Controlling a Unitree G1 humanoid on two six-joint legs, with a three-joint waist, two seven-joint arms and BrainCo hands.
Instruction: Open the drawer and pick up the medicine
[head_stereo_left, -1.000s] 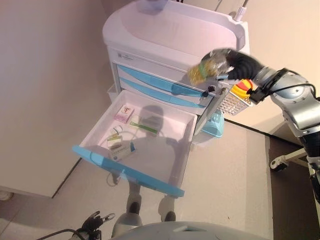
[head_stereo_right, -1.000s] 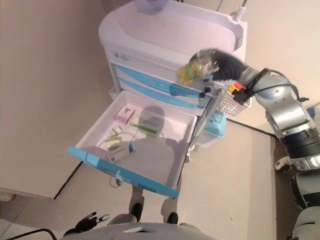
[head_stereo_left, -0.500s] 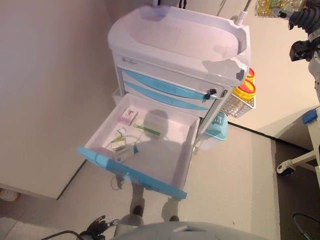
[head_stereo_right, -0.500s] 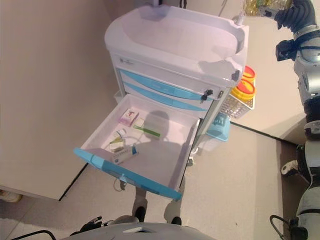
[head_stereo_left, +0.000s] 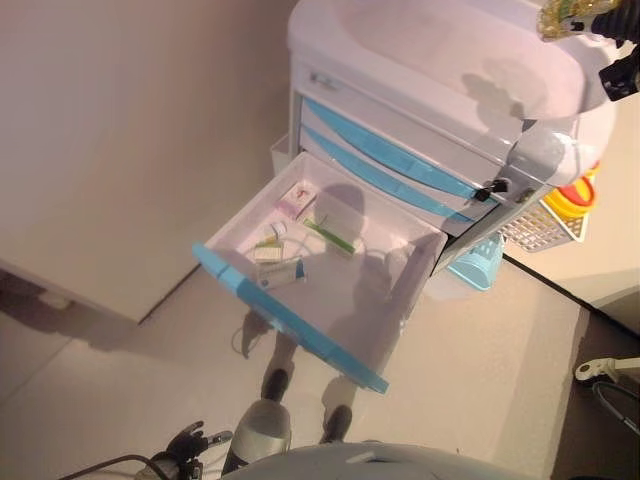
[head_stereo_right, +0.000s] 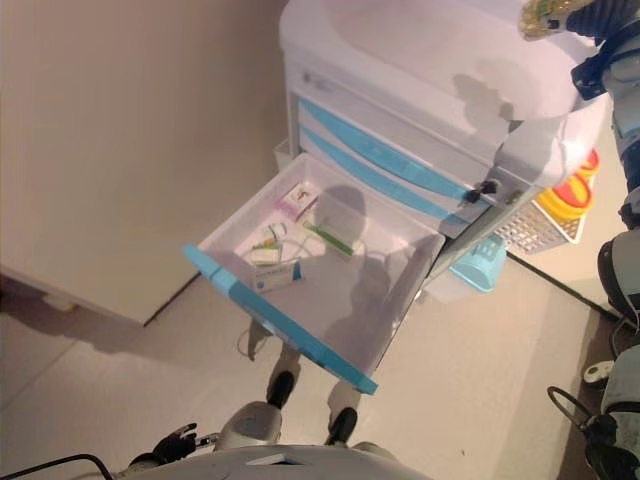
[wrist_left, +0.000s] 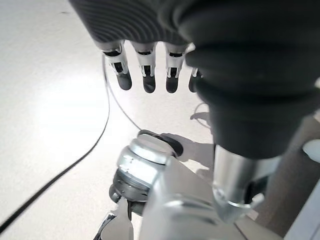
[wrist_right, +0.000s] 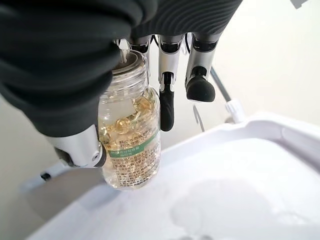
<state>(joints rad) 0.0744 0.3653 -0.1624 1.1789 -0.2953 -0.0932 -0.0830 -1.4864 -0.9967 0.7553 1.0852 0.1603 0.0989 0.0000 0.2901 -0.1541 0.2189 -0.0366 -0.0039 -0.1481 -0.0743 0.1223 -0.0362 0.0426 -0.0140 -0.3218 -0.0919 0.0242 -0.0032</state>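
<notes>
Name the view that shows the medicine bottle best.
The right wrist view: the bottle fills it, clear, holding yellow capsules, gripped by the right hand. Both eye views catch only a small glimpse at the top right edge. The left wrist view misses it.

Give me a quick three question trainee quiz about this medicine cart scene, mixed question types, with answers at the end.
1. True or false: the drawer of the cart is shut.
2. What does the right robot hand hold? A) a pink box B) a clear bottle of yellow capsules C) nothing
3. Fill in: the left robot hand hangs over the ____, holding nothing.

Key:
1. False; it is pulled out, boxes inside.
2. B, the bottle, above the cart top.
3. floor
</notes>
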